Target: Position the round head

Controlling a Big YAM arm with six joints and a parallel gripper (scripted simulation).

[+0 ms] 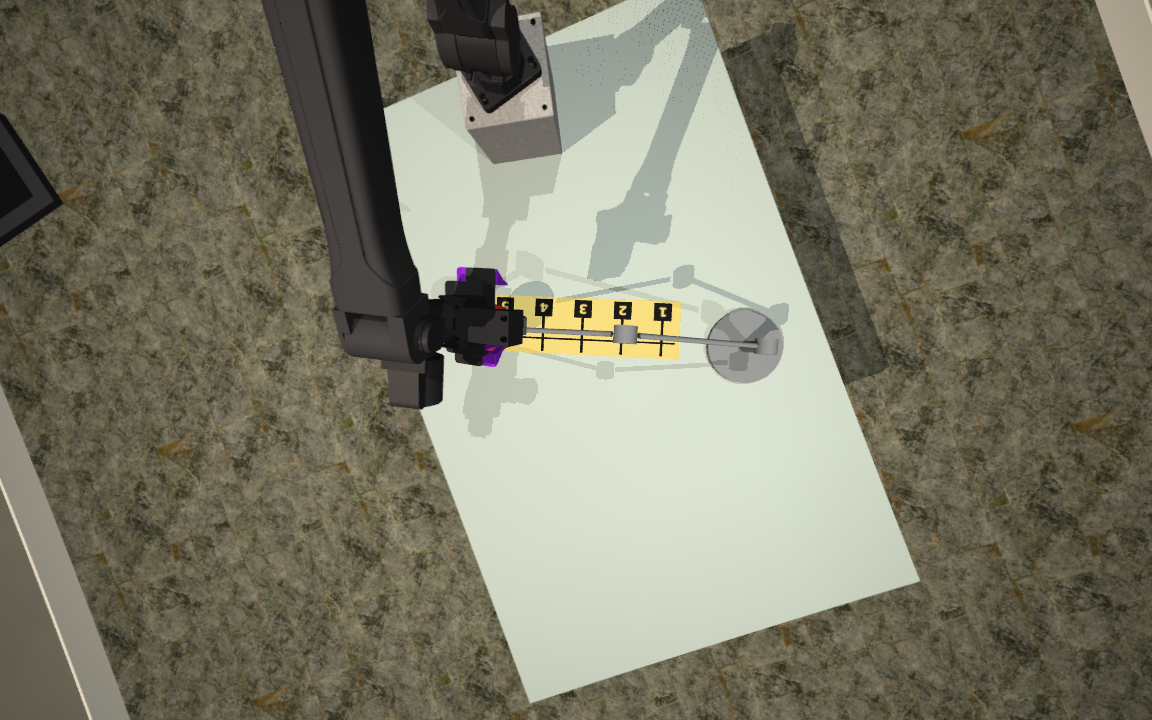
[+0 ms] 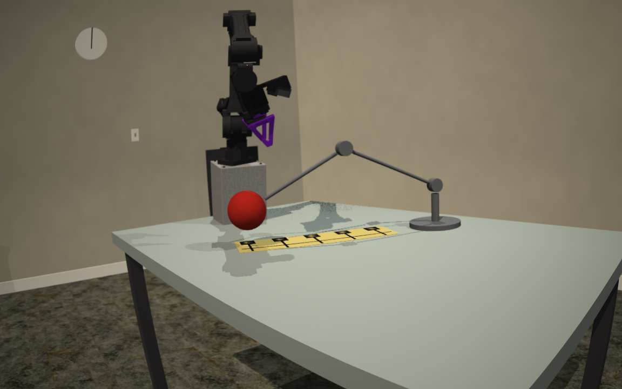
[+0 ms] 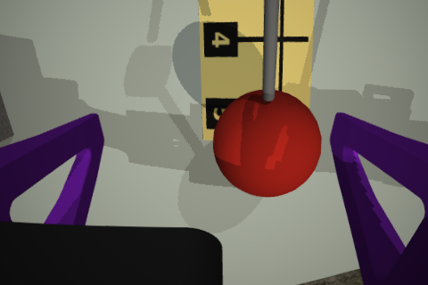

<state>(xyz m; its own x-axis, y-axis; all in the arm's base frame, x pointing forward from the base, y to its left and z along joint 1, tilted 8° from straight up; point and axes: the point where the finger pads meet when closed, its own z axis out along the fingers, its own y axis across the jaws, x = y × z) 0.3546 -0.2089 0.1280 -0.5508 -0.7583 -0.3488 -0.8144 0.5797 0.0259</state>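
Note:
The lamp's round red head (image 2: 246,209) (image 3: 267,143) hangs clear of the bench near mark 5, the far end of the yellow strip (image 1: 643,351) (image 2: 296,239) (image 3: 294,0). In the top view my arm hides most of it. The lamp's elbow joint (image 1: 625,334) (image 2: 344,148) stands high above the strip, and its grey foot (image 1: 746,371) (image 2: 419,224) is on the bench beyond mark 1. My gripper (image 1: 486,317) (image 2: 268,143) (image 3: 217,126) is open above the head, touching nothing. In the wrist view the head shows between the purple fingers, nearer the right one.
The arm's grey pedestal (image 1: 515,138) (image 2: 241,188) stands at the back of the bench (image 1: 696,501) (image 2: 400,290). The lamp's rod (image 3: 270,22) runs from the head over the strip towards the elbow. Shadows of the arm and lamp cross the strip.

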